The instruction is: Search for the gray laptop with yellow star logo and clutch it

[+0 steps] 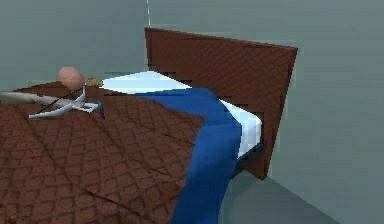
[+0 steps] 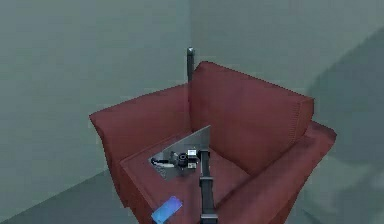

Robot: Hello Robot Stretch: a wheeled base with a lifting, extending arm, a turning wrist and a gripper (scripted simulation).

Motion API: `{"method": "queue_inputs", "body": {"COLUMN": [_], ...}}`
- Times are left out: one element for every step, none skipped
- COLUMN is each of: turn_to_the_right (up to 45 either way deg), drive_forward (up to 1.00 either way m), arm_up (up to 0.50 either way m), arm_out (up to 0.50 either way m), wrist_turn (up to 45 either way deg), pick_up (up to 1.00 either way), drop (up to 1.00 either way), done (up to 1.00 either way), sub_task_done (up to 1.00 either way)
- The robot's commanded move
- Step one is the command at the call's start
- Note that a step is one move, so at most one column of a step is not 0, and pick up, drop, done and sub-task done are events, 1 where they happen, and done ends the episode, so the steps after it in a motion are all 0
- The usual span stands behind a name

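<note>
Gray laptop (image 2: 186,143): a gray slab, lid up and tilted, on the seat of the red armchair (image 2: 250,110), toward the seat's near-left part. No yellow star can be made out, so calling it the target is a judgement from colour and shape.

The jaws sit right at the slab's near lower edge, at the far end of the dark arm (image 2: 207,192). Open or closed: cannot tell. Holding anything: cannot tell either, as the laptop rests on the seat directly behind them.

Step in hand, as I judge it: the grasp itself.
- Take a thin edge squarely, not a corner.
- The hinged lid may fold under load, so the base edge looks safer.
- The cushion may give, so lift straight up and slowly until the slab clears the seat and chair arms.
- No driving during the lift.

Around:
- small blue flat thing (image 2: 166,210) low, near-left of the arm
- dark post (image 2: 188,60) behind the chair back
- ahead, a bed (image 1: 110,160) with a brown quilt and blue blanket (image 1: 210,140)
- ball (image 1: 69,77) and bat (image 1: 30,98) at the bed's far left
</note>
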Motion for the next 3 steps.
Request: {"method": "queue_inputs", "body": {"turn_to_the_right": [0.0,0.0,0.0], "drive_forward": [0.0,0.0,0.0], "arm_up": [0.0,0.1,0.0], "arm_out": [0.0,0.0,0.0], "wrist_turn": [0.0,0.0,0.0], "pick_up": [1.0,0.0,0.0], "drop": [0.0,0.0,0.0], "done": [0.0,0.0,1.0], "sub_task_done": [0.0,0.0,0.0]}}
